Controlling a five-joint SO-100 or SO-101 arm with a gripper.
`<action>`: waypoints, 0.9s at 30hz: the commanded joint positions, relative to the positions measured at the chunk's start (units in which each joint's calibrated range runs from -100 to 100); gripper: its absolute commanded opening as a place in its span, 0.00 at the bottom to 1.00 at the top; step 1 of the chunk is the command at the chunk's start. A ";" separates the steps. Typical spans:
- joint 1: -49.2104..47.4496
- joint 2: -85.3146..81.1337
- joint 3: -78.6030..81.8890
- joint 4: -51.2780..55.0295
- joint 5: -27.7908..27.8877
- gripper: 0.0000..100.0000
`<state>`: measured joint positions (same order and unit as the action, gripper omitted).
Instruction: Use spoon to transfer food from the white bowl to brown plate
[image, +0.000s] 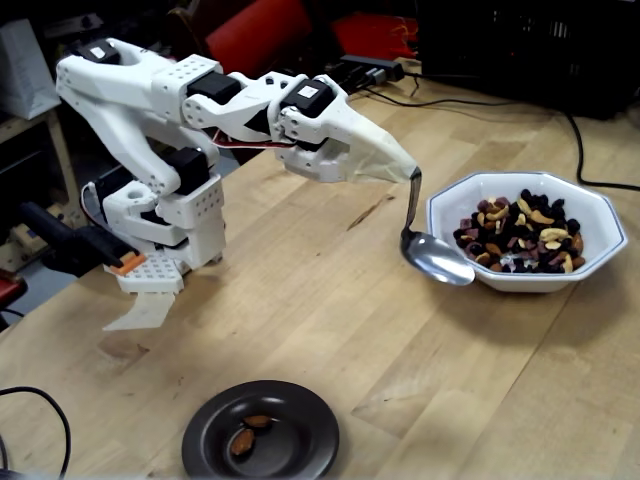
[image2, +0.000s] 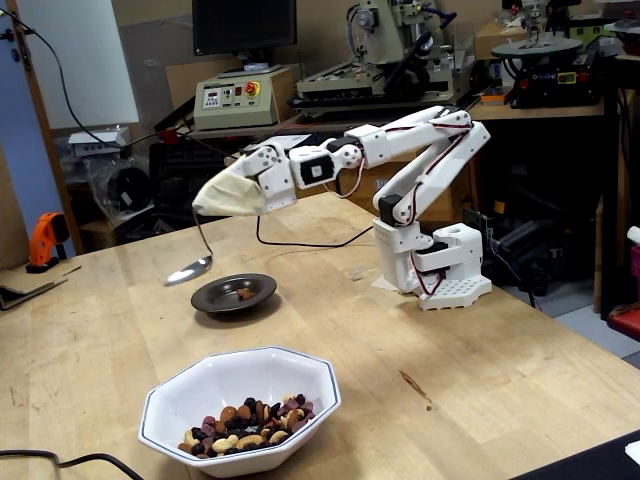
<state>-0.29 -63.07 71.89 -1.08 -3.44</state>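
My gripper (image: 405, 165) is wrapped in beige cloth and shut on the handle of the silver spoon (image: 437, 260), which hangs down from it. The spoon's bowl looks empty and hovers just outside the left rim of the white bowl (image: 600, 215). The food (image: 520, 235), nuts and raisins, fills that bowl's centre. The brown plate (image: 285, 455) lies at the front left with a couple of nuts (image: 250, 432) in it. In the other fixed view the gripper (image2: 205, 205) holds the spoon (image2: 188, 272) above the table, just left of the plate (image2: 258, 285), with the white bowl (image2: 300, 365) and its food (image2: 245, 430) nearer the front.
The arm's white base (image: 160, 215) stands at the table's left. A black cable (image: 580, 150) runs behind the white bowl. In the other fixed view an orange tool (image2: 45, 240) lies at the far left and machines (image2: 235, 95) stand behind the table.
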 joint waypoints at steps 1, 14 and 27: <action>-1.56 -8.60 1.65 0.45 -0.15 0.04; -1.34 -24.94 12.01 0.69 0.15 0.04; -1.71 -29.65 20.24 0.69 0.20 0.04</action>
<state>-1.46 -91.15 92.26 -0.20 -3.44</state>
